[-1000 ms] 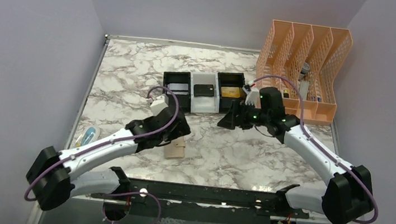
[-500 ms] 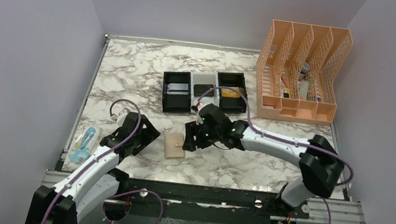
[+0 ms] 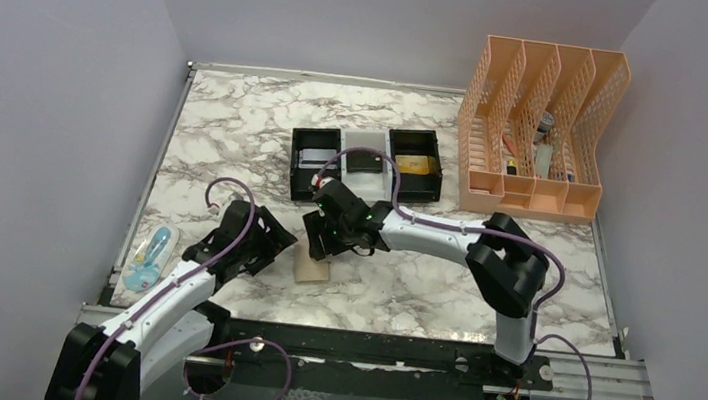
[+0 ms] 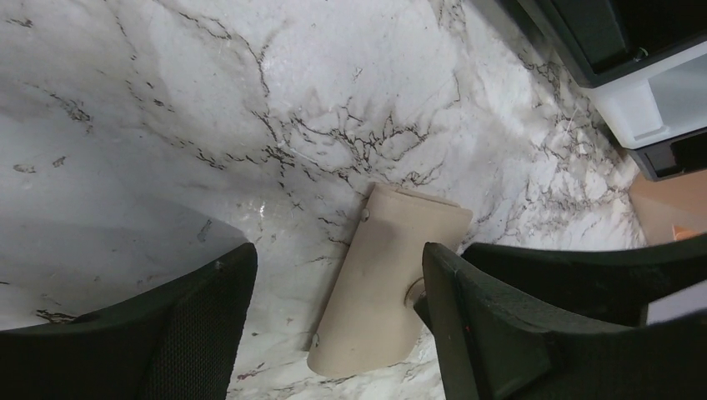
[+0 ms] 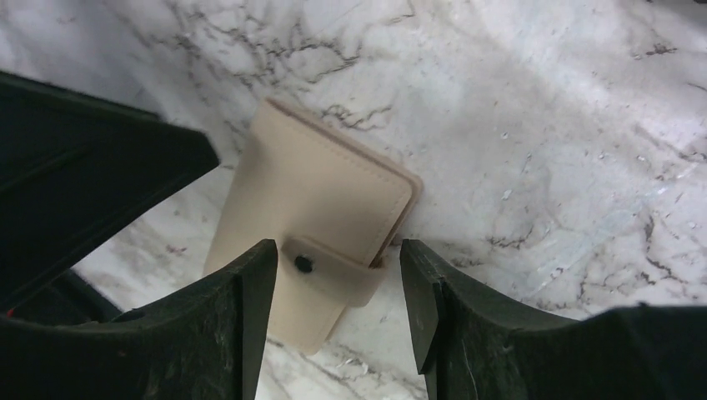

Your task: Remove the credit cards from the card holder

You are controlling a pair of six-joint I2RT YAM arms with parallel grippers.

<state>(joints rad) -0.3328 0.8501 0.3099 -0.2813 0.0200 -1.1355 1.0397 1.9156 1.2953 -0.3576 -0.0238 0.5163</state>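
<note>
Straddling the closed card holder (image 3: pixel 312 266), my right fingers (image 3: pixel 317 241) are spread wide, one on each side of its strapped end; the right wrist view shows a gap on both sides, and I cannot tell whether either finger touches the tan cover. The card holder lies flat on the marble worktop (image 3: pixel 238 126), near the front and left of centre, with its strap (image 5: pixel 333 273) folded over the edge and fastened by a dark snap. My left fingers (image 3: pixel 263 242) are also spread and grip nothing. They sit low over the worktop just to the left of the card holder. In the left wrist view the holder lies between them, closer to the finger on the right of that view, with my right arm's black fingers just beyond it. Behind the holder, three small bins stand side by side, touching one another. The left black bin (image 3: pixel 295 165) contains the silvery blue-grey card (image 3: pixel 317 161). The white bin (image 3: pixel 363 189) in the middle contains the dark grey card (image 3: pixel 366 161). The right black bin (image 3: pixel 417 190) contains the gold card (image 3: pixel 416 165). All three cards lie flat, well apart from the card holder. A peach mesh file organizer (image 3: pixel 545 81) stands at the far right corner of the worktop.
</note>
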